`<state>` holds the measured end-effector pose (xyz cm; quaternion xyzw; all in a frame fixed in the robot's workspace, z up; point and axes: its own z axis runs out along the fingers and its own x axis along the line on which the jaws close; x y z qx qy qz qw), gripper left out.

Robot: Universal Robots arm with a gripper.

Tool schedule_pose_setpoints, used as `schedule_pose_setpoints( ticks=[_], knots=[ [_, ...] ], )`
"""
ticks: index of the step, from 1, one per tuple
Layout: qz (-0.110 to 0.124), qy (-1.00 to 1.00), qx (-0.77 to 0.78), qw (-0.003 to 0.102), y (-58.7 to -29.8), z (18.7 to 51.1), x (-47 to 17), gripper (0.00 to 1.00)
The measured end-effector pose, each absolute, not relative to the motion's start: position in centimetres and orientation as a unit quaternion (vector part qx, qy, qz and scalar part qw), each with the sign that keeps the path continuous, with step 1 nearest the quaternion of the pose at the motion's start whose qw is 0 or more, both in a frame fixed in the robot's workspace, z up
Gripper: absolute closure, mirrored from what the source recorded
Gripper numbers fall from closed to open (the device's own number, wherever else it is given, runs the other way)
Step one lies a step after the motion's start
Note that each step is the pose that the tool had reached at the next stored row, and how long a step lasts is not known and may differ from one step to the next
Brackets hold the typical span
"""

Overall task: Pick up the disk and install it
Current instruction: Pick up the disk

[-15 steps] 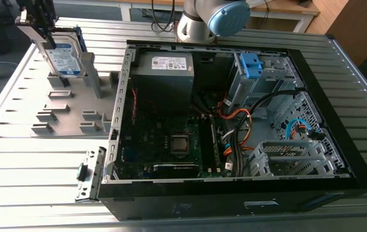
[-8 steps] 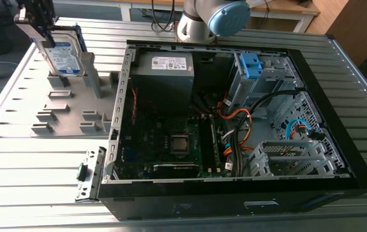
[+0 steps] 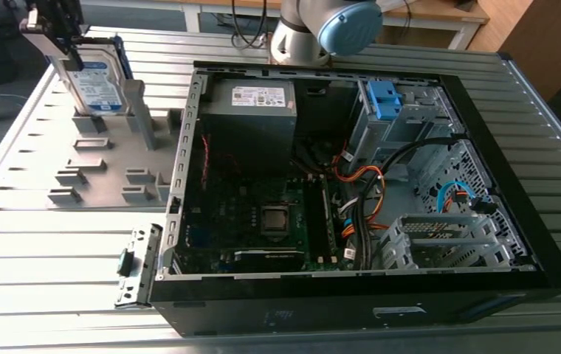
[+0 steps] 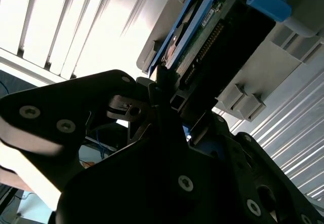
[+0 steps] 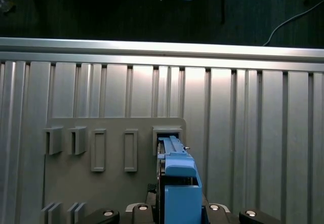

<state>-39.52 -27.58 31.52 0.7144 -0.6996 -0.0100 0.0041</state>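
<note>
Disk upright at a slot of the grey holder on the tabletop.
The tool was clamped on its upper end, beside the open computer case.

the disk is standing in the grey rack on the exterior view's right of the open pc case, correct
Wrong side: in the exterior view the disk stands in the grey rack on the exterior view's left of the open pc case.

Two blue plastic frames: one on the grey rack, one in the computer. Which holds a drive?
The one standing on the grey rack: it frames the disk, with the gripper at its top. The frame in the computer is bare.
</note>
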Motion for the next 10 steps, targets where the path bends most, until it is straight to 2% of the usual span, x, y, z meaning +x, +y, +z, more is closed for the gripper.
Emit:
schedule_pose_setpoints(
  ticks=[10],
  knots=[
    [-0.01,-0.7,0.714,0.004,-27.58,32.25,-39.52,0.64]
  ],
)
